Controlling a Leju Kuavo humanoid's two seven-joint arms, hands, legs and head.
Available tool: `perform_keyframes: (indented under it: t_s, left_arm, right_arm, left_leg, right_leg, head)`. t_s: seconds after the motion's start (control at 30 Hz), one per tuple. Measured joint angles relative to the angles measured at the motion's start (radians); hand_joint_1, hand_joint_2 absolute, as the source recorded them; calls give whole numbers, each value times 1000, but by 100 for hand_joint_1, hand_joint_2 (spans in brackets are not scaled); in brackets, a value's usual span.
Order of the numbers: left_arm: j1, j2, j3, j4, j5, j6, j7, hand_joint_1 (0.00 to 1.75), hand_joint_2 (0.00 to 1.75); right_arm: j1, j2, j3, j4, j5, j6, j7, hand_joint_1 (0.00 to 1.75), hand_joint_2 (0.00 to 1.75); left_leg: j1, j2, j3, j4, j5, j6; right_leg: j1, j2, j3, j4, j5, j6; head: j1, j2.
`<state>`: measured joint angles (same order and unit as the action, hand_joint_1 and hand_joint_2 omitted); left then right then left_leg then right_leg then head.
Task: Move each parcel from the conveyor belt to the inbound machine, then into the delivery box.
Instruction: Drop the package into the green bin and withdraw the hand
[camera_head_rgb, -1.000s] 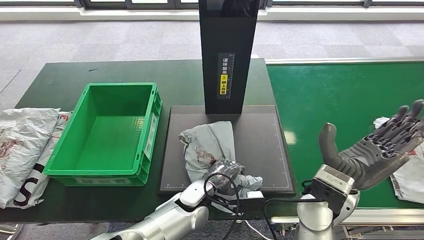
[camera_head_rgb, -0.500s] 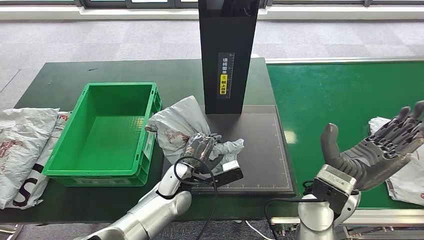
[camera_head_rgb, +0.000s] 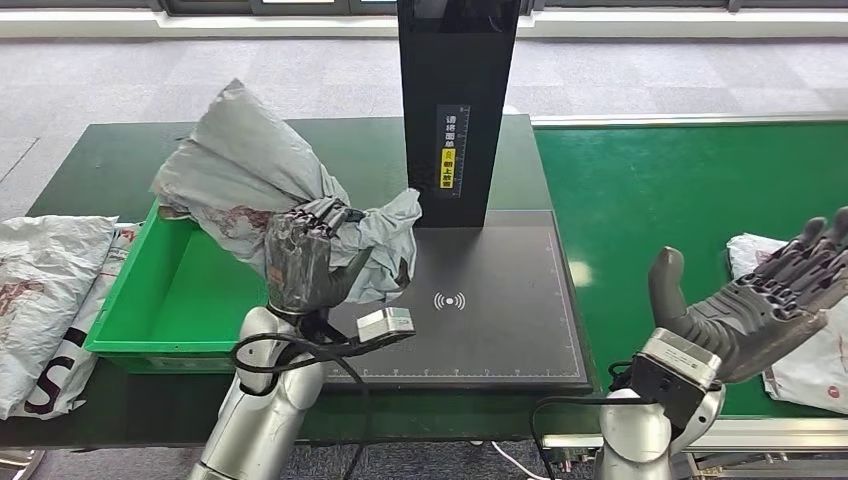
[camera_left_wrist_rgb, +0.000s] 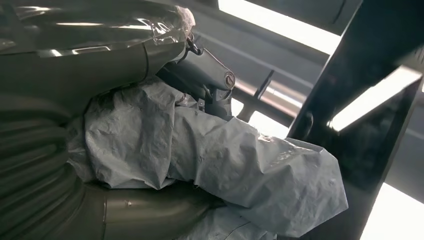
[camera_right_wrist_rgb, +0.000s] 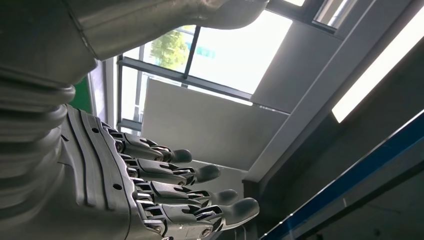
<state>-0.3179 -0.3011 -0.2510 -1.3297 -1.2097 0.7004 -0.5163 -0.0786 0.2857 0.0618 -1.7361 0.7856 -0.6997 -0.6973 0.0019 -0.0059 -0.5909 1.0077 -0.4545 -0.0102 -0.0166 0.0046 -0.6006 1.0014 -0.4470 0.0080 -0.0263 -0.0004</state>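
The left hand (camera_head_rgb: 300, 262) is gripping a crumpled grey plastic parcel (camera_head_rgb: 240, 170) above the green crate (camera_head_rgb: 140, 310). The right hand (camera_head_rgb: 760, 300) is holding nothing, fingers (camera_right_wrist_rgb: 200, 174) spread wide.

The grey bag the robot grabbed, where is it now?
In the head view, the grey parcel is up in the air in the left hand, over the right edge of the green box, left of the black scanner tower.
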Motion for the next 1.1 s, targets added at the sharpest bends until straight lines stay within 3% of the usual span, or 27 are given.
perform_keyframes:
  t_s: [0.27,0.4,0.57,0.77,1.1]
  left_arm:
    - [25,-39,130,-126,95,0,-97,175,175]
    - [-6,-40,189,-101,67,0,-17,175,175]
    - [-75,-37,267,36,4,0,107,175,175]
    - [-111,-34,311,127,-16,0,122,175,175]
    - [-123,-32,327,173,-16,0,122,175,175]
  right_arm:
    - [0,0,0,0,-8,0,0,0,175]
    - [-1,0,0,-1,-18,0,0,0,175]
    - [-1,1,0,-1,-18,0,0,0,175]
    - [-1,1,0,-1,-16,0,0,0,175]
    - [-1,1,0,-1,-16,0,0,0,175]
  left_leg:
    - [0,0,0,0,0,0]
    - [0,0,0,0,0,0]
    - [0,0,0,0,1,0]
    - [0,-1,0,0,1,-1]
    - [0,-1,0,0,0,-1]
  right_leg:
    - [0,0,0,0,0,0]
    - [0,0,0,0,0,0]
    - [0,0,0,0,0,0]
    - [0,0,0,0,0,0]
    - [0,0,0,0,0,0]
  head:
    - [0,0]
    - [0,0]
    - [0,0]
    - [0,0]
    - [0,0]
